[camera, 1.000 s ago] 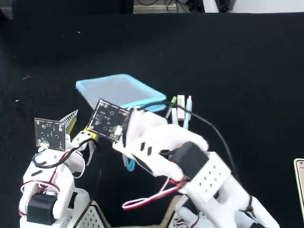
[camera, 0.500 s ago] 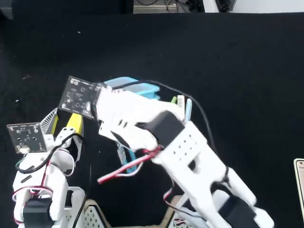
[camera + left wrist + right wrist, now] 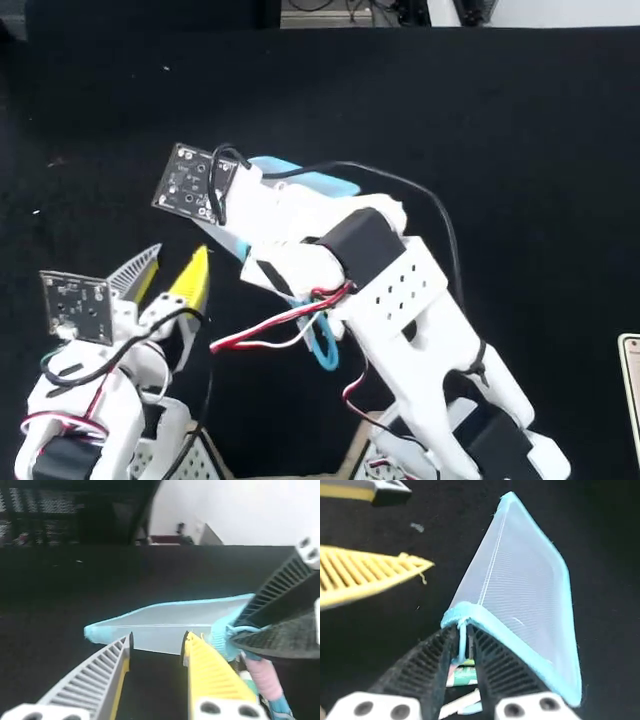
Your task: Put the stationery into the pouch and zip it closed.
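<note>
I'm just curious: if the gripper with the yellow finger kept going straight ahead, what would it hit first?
Most likely the pouch: the open left gripper points at its near edge, which the right gripper grips. Depth is unclear.

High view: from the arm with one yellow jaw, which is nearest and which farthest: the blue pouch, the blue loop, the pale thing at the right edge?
From the left gripper:
1. pouch, just beyond its open jaws.
2. blue loop, farther off to its right.
3. pale thing, away at the far right edge.
</note>
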Controlling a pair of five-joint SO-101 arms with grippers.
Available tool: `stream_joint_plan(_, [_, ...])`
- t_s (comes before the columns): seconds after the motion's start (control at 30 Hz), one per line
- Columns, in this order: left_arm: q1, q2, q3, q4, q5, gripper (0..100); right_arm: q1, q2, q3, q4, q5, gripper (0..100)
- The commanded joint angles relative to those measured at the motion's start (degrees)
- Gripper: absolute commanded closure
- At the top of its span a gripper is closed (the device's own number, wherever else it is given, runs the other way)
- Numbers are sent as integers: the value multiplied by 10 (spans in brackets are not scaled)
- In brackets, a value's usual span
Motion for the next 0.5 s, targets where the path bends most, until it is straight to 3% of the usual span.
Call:
stream_joint_plan(0.0, [44,2,-25,6,4,818,13,0,-33,11,7,988])
stream_joint_plan(0.47, [136,2,-16,21,5,817,11,0,-33,9,8,988])
